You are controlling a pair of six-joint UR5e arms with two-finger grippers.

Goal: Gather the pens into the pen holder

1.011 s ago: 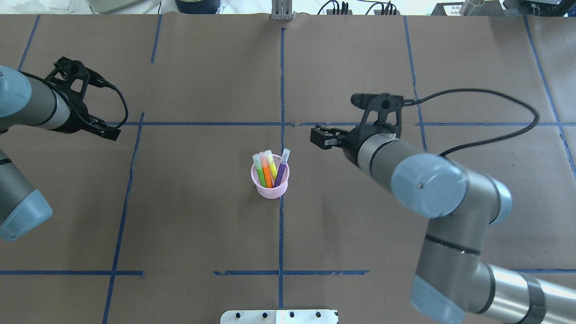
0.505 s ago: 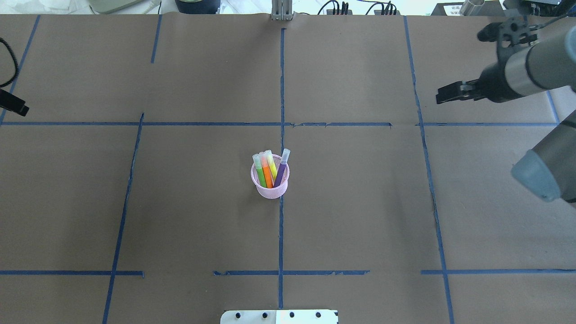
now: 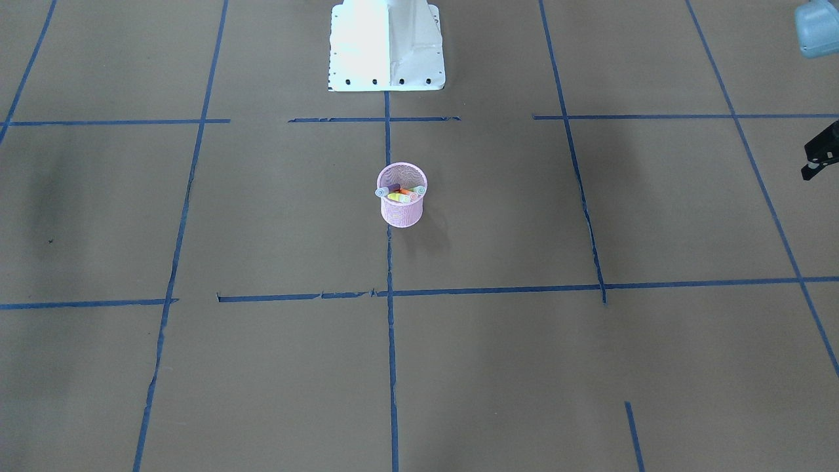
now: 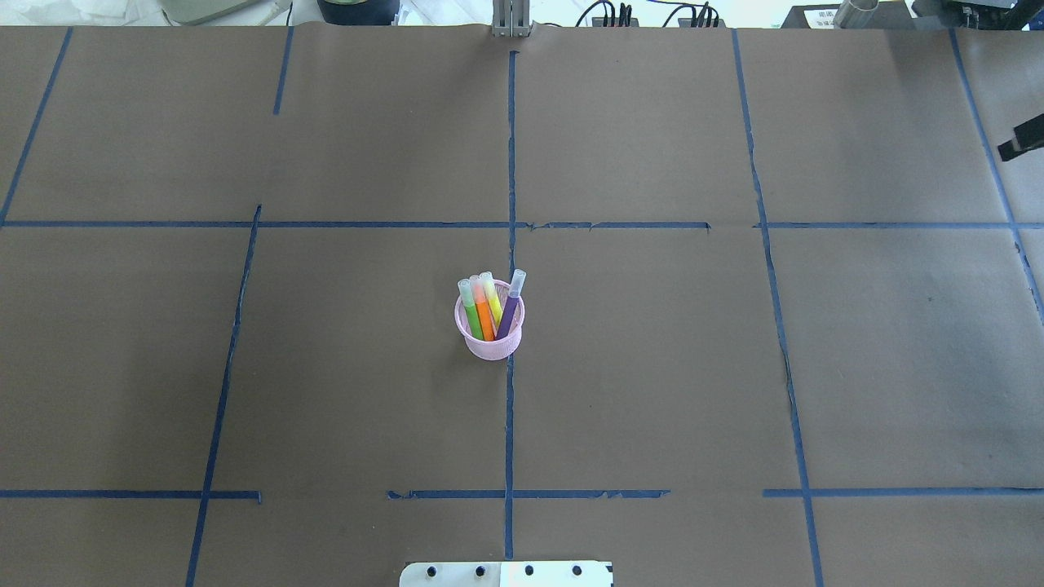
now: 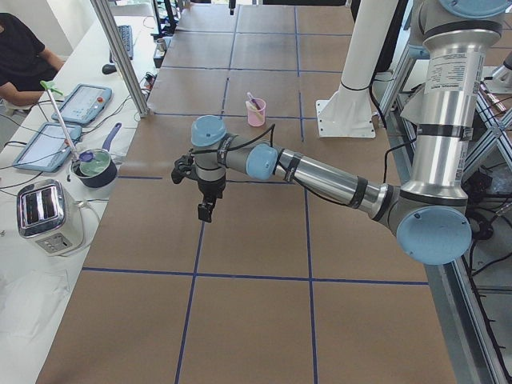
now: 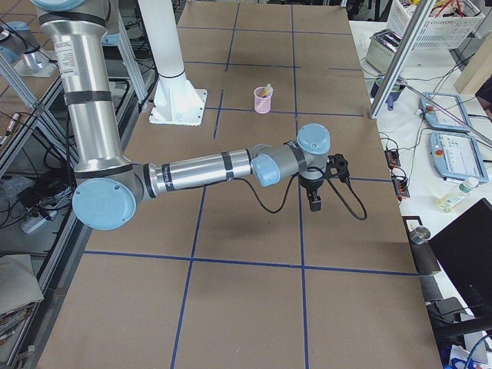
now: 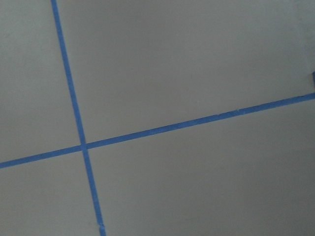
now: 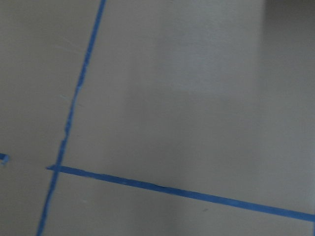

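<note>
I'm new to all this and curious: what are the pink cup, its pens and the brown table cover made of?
Pink cup: seemingly fine mesh, perhaps painted wire; its wall looks perforated. Pens: likely plastic, bright barrels, translucent caps. Table cover: probably matte brown paper, no glare.

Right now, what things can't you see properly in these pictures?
- The left gripper: cut off by the front-facing view's right edge and small in the left side view, so open or shut is unclear.
- The right gripper: cut off by the overhead view's right edge; same doubt.
- The pens: bottoms hidden inside the pen holder; too small to count in the side views.
- Wrist views: only paper and blue tape, no fingers.
</note>
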